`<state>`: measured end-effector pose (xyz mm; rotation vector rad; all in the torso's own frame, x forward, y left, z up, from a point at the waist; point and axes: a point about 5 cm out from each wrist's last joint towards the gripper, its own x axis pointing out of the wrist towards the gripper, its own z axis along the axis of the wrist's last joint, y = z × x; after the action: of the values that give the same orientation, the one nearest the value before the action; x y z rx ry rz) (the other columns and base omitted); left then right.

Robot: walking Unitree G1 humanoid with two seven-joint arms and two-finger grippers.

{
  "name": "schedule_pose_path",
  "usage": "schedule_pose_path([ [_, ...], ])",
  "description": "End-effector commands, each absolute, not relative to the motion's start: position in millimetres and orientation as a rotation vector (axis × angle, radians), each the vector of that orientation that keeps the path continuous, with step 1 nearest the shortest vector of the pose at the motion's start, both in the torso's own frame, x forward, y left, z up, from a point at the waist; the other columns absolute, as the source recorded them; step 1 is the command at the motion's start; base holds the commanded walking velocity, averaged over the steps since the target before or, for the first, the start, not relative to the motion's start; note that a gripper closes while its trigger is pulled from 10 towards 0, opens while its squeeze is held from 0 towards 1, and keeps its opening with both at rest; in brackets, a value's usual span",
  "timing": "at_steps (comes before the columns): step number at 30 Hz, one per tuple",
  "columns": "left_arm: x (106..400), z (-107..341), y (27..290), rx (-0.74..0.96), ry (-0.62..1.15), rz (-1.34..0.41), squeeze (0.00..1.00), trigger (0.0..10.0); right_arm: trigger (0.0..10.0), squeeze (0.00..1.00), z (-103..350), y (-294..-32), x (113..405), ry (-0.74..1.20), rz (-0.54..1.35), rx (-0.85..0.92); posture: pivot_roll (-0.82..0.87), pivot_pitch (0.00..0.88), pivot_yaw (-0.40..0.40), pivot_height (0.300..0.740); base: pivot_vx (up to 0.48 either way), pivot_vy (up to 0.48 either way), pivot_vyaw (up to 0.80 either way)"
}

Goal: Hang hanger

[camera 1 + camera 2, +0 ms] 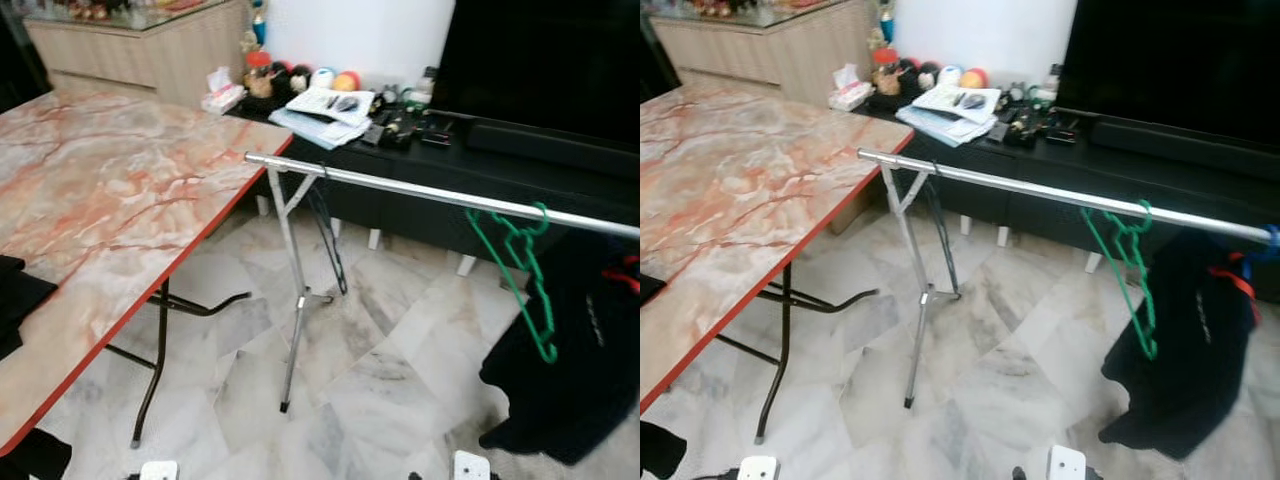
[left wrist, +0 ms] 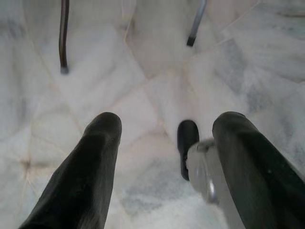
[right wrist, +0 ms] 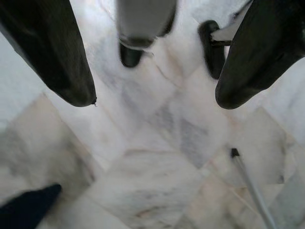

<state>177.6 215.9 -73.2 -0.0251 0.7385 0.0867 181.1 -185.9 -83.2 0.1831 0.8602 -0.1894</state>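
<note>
A silver clothes rail (image 1: 420, 187) runs from the centre of the left eye view down towards the right edge, carried at its near end by a thin metal stand (image 1: 293, 300) whose legs rest on the marble floor (image 1: 380, 340). A green hanger (image 1: 520, 262) hangs by its hook on the rail at the right of the frame, its body dangling below. Just to its right, a black garment (image 1: 570, 350) hangs from the same rail, with a bit of red collar (image 1: 625, 275) showing at the far right edge. A thin dark hanger (image 1: 328, 235) hangs near the rail's left end, beside the stand.

A table with a pink marbled top and red edge (image 1: 110, 200) fills the left half of the view. A dark cloth (image 1: 18, 300) lies at its left edge. Behind the rail, a low black TV cabinet (image 1: 480, 165) carries papers (image 1: 325, 108) and small clutter, with a large dark screen (image 1: 545, 60) above it at the upper right.

In the left wrist view, the left gripper (image 2: 164, 138) points down at the floor, its two black fingers spread apart with nothing between them. In the right wrist view, the right gripper (image 3: 155, 95) also hangs over the floor, fingers wide apart and empty.
</note>
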Motion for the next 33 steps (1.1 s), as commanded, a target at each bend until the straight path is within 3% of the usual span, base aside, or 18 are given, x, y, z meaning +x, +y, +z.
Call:
schedule_pose_path([
  [1, 167.5, -78.1, 217.0, -0.019, 0.773, 0.088, 0.0, 10.0, 10.0, 0.0, -84.6, -186.9, 178.0, 0.87, -0.203, 0.192, 0.03, 0.055, 0.013, 0.74, -0.266, 0.0, 0.0],
  [33, 162.9, -81.3, 212.4, -0.038, 0.79, 0.095, 0.0, 10.0, 10.0, 0.0, -83.9, -191.0, 178.5, 0.869, -0.199, 0.179, 0.01, 0.087, -0.005, 0.74, -0.264, 0.0, 0.0],
])
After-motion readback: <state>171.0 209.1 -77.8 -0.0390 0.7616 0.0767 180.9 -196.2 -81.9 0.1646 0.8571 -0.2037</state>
